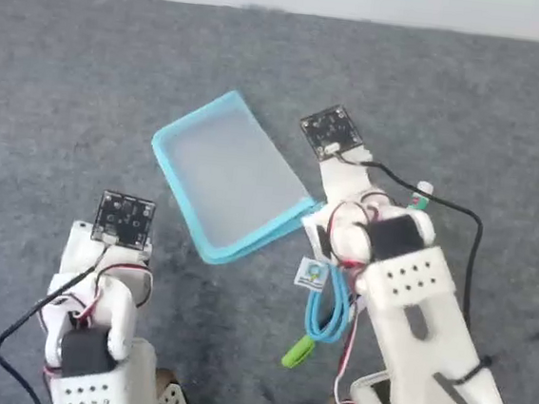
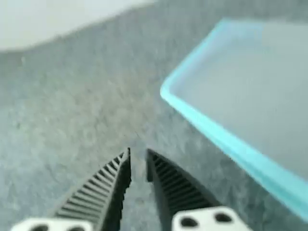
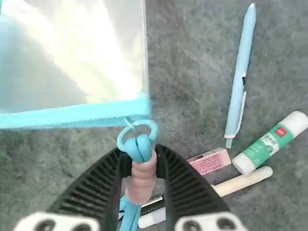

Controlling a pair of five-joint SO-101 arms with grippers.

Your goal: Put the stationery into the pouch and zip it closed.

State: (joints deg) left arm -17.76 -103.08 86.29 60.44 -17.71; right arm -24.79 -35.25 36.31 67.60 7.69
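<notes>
Left end effector (image 2: 138, 155) hovers, jaws barely parted; right end effector (image 3: 138, 151) clamps the blue cord (image 3: 136, 146).

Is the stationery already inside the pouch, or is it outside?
Outside. The pen, glue stick and eraser lie on the grey mat beside the pouch, which looks empty.

Pouch (image 2: 250, 91) partly beyond view's edge

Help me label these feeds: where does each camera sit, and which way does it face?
High view: fixed overhead, looking down on the left arm, right arm and pouch.
Left wrist view: on the left arm, facing past the left gripper to the pouch's corner.
Right wrist view: on the right arm, facing past the right gripper, clamped on the pull cord, toward the pen.
Shared: all show the pouch.
</notes>
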